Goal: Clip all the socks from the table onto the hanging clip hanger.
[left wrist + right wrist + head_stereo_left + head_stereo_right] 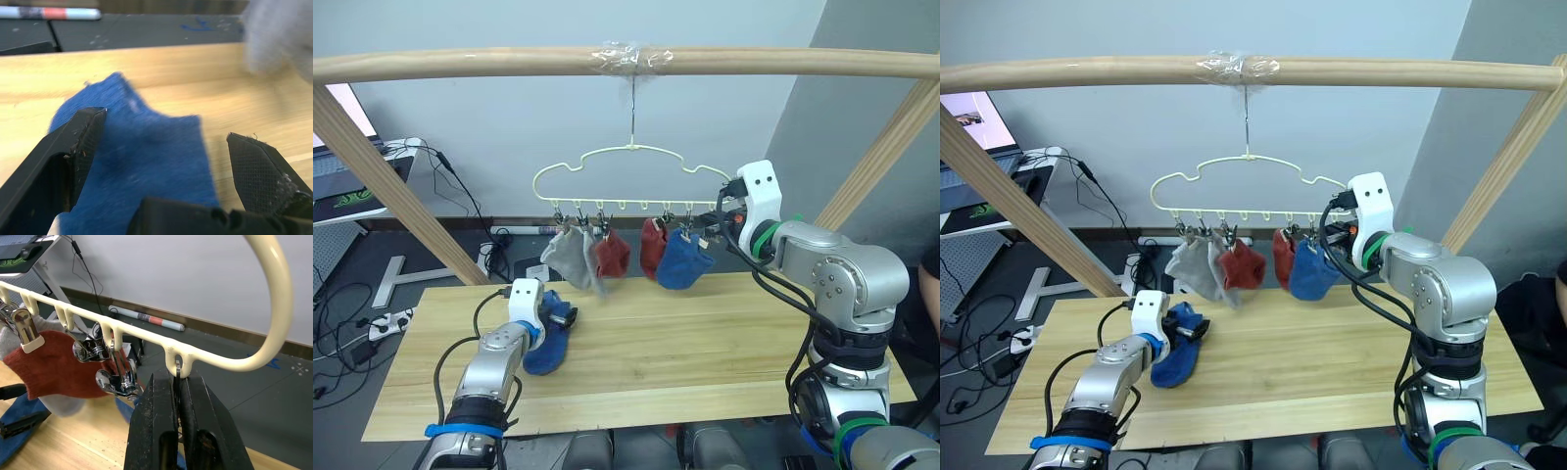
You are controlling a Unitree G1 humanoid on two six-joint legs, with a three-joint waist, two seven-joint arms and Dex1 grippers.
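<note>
The table [705,352] carries one blue sock [548,348] near its left end, flat on the wood. Above the far edge the clip hanger [626,176] dangles from a wooden rail [460,64], holding two grey socks [572,257], two rust red socks [612,255] and another blue sock [683,259]. The left gripper [164,142] is spread wide over the tabletop sock — fingers either side. The right gripper [177,396] is pinched on the hanger's end clip [178,369].

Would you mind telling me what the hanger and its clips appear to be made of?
The clip hanger looks like smooth, pale cream plastic or coated wire, going by its even glossy surface. Its clips look like bare metal, shiny and reflective.
</note>
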